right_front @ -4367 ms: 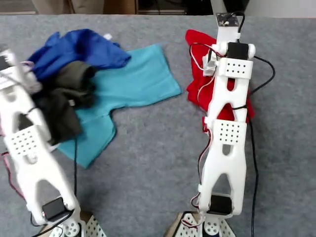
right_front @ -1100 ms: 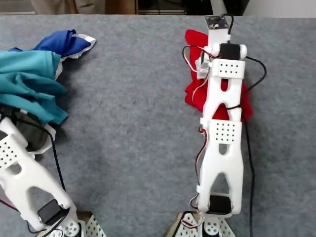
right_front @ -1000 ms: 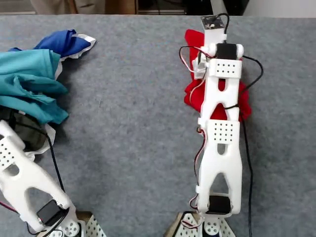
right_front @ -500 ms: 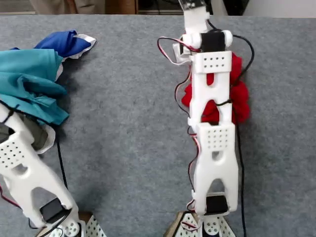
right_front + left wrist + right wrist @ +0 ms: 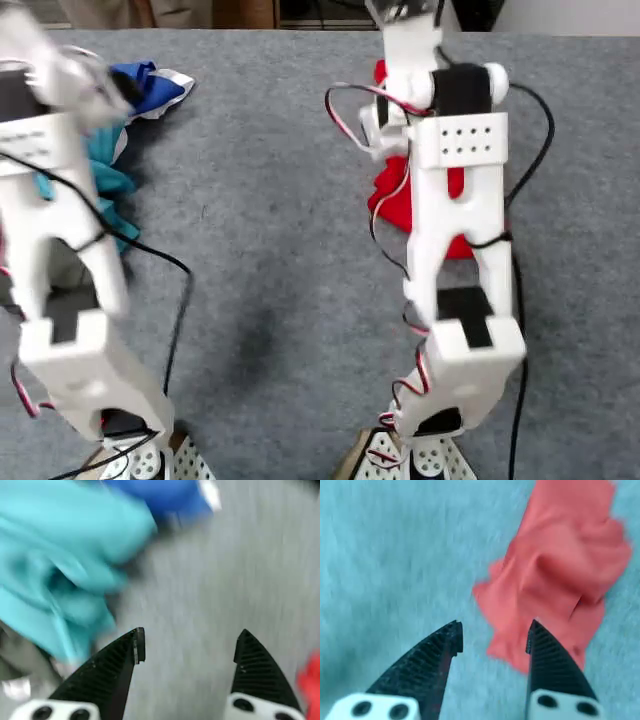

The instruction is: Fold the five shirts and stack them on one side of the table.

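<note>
On the grey felt desk (image 5: 280,230), your left pincer (image 5: 192,631) is hanging wide open, empty, nr teal shirt (image 5: 60,555) & blue shirt (image 5: 160,495); right pincer (image 5: 496,624) is gaping, empty, over edge of crumpled red shirt (image 5: 560,570).

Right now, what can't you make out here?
- Red shirt: in the high view the right arm covers most of it, so its fold state is unclear.
- Teal shirt: in the high view the left arm hides nearly all of it, and the left wrist view blurs it.
- Blue shirt: part of it is behind the left arm.
- Shirt count: five cannot be confirmed.
- Right gripper: open, but blur hides whether it touches the red shirt.
</note>
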`<state>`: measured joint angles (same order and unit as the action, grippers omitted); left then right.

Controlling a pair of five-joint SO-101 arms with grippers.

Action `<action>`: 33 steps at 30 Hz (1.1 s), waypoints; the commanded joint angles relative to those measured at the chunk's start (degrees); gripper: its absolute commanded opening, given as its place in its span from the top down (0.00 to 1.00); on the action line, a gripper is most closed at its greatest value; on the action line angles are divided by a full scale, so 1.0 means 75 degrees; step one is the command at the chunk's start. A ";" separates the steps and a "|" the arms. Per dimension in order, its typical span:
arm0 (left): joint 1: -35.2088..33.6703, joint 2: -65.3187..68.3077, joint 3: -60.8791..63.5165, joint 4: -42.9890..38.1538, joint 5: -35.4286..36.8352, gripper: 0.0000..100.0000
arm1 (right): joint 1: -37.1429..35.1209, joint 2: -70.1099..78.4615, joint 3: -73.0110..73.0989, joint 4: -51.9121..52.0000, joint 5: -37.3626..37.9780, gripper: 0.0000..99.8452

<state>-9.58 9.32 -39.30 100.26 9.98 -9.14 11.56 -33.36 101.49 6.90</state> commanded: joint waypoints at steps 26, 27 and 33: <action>0.0703 -0.6945 1.1499 -0.4560 0.0012 0.72 | 0.1518 0.0381 0.4777 -0.4607 0.0504 0.97; 0.0703 -0.6980 1.1499 -0.4548 -0.0105 0.72 | 0.1518 0.0369 0.4648 -0.4419 0.0504 0.97; 0.0703 -0.7144 1.1511 -0.4548 -0.0141 0.72 | 0.1448 0.0041 0.3452 -0.2508 0.0504 1.00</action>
<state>-4.22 -42.90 47.21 66.59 9.45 1.23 14.55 -1.27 76.44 10.68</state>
